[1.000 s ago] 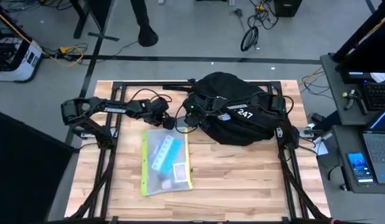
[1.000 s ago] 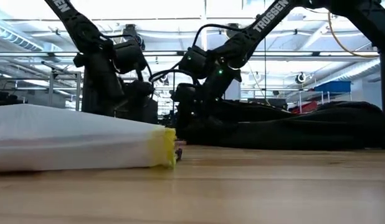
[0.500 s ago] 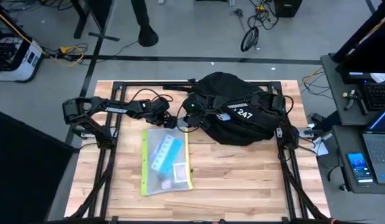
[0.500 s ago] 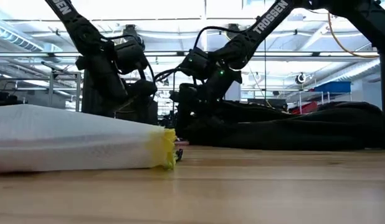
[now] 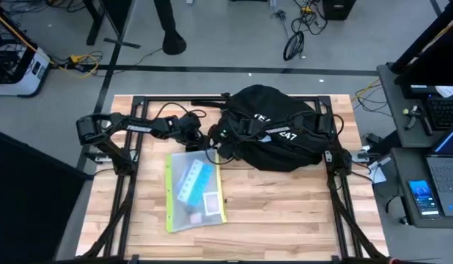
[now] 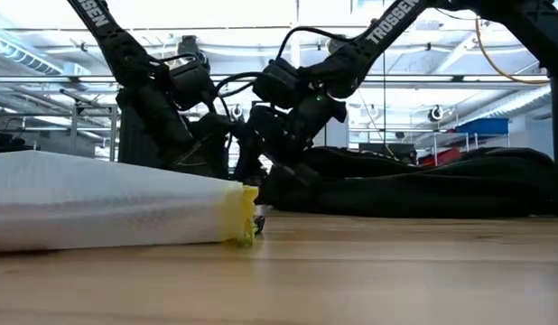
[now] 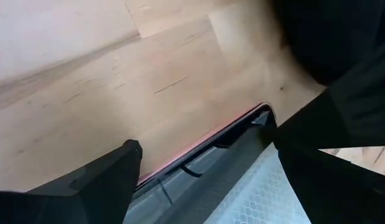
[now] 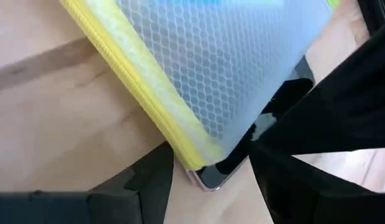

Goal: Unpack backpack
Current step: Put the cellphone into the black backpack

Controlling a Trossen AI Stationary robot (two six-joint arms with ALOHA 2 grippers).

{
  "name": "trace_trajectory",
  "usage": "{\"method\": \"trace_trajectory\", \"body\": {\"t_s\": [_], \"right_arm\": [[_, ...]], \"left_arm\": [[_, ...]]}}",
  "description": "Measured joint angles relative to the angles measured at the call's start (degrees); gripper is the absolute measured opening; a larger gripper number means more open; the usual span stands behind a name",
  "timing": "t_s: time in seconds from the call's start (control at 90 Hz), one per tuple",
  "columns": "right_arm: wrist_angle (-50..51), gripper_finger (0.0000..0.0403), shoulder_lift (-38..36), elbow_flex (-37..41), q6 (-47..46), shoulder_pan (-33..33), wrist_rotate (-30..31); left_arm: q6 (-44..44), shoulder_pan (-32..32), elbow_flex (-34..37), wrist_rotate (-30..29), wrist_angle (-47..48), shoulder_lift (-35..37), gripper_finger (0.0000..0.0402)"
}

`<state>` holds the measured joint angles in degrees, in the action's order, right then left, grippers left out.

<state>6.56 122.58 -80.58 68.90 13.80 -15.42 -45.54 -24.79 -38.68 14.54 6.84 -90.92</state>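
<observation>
At the table's far side slumps the rounded black backpack (image 5: 274, 136), white "247" lettering up; both jaws spread open.

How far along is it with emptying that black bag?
Done: a mesh pouch with a yellow zip lies out on the table. In hand: the left gripper and right gripper, both open, straddle a flat dark item at the pouch's corner, beside the backpack. Left: unknown, since the backpack's inside is hidden.
</observation>
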Motion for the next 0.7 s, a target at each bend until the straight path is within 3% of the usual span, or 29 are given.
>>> {"method": "trace_trajectory", "body": {"t_s": [0.178, 0.3, 0.5, 0.7], "right_arm": [[0.0, 0.0199, 0.0, 0.0, -0.9, -0.1, 0.0], [-0.1, 0.0199, 0.0, 0.0, -3.0, -0.1, 0.1], [0.0, 0.0199, -0.1, -0.1, -3.7, 0.1, 0.3], [0.0, 0.0199, -0.1, -0.1, -3.8, 0.1, 0.4]], "left_arm": [[2.6, -0.2, 0.0, 2.5, 1.5, 1.0, 0.0361], [2.4, -0.7, -0.8, 3.3, 10.1, 5.0, 0.0361], [-1.7, 1.3, -1.8, -5.6, 26.1, 12.0, 0.0361], [-8.4, 7.2, -1.8, -6.9, 29.4, 13.3, 0.0361]]}}
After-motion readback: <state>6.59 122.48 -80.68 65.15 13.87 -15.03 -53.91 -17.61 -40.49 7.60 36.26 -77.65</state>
